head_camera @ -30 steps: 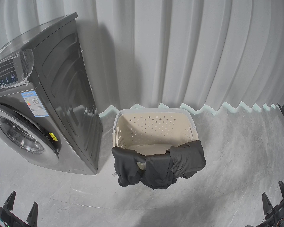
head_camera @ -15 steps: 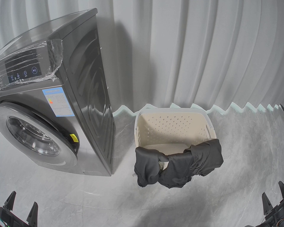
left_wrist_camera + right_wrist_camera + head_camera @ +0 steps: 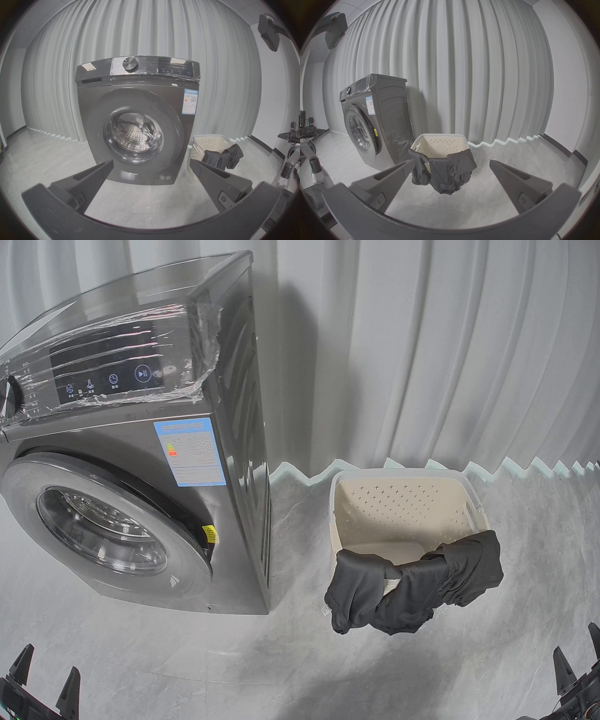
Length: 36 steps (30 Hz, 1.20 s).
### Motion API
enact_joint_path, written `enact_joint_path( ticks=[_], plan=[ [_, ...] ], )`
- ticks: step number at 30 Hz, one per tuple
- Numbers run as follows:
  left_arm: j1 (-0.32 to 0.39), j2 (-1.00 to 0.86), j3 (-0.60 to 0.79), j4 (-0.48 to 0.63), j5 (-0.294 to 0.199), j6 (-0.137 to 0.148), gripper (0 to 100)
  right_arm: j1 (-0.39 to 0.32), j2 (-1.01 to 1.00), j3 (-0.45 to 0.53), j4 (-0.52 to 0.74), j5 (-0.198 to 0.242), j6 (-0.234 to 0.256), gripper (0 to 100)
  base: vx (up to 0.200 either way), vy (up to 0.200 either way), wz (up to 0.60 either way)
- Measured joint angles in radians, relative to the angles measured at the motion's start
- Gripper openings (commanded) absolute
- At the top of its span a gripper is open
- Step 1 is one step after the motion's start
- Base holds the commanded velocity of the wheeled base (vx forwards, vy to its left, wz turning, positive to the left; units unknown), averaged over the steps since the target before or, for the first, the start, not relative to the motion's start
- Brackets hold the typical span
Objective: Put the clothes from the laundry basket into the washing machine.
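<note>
A grey front-loading washing machine [image 3: 144, 446] stands on the left, its round glass door [image 3: 103, 530] shut. To its right sits a cream perforated laundry basket [image 3: 406, 505] with a dark grey garment [image 3: 412, 590] draped over its near rim. My left gripper [image 3: 44, 680] is low at the near left, open and empty, facing the machine's door [image 3: 134, 136]. My right gripper [image 3: 578, 659] is low at the near right, open and empty, facing the basket [image 3: 439, 145] and the garment [image 3: 445, 172].
White pleated curtains [image 3: 425, 352] hang behind the machine and basket. Grey marble-look floor [image 3: 281, 665] stretches open between me and both. Plastic film covers the machine's control panel [image 3: 106, 374].
The whole head view has shifted: the machine and basket now sit further right in the picture and the machine looks larger. Both grippers keep their places at the lower corners.
</note>
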<state>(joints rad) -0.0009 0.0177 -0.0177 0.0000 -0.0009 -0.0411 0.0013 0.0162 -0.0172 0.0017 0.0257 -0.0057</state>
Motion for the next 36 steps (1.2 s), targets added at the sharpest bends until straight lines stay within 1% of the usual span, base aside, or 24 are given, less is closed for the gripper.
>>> enact_joint_path(
  ticks=[14,35,36],
  plan=[
    [-0.001,0.000,0.000,0.000,0.001,0.000,100,0.000,0.000,0.000,-0.001,0.000,0.000,100,0.000,0.200,0.00],
    [-0.001,0.000,0.000,0.000,0.000,0.000,100,0.000,0.000,0.000,0.000,0.000,0.000,100,0.000,0.000,0.00],
    [-0.001,0.000,0.000,0.000,0.000,0.000,100,0.000,0.000,0.000,0.000,0.000,0.000,100,0.000,0.200,0.00]
  ],
)
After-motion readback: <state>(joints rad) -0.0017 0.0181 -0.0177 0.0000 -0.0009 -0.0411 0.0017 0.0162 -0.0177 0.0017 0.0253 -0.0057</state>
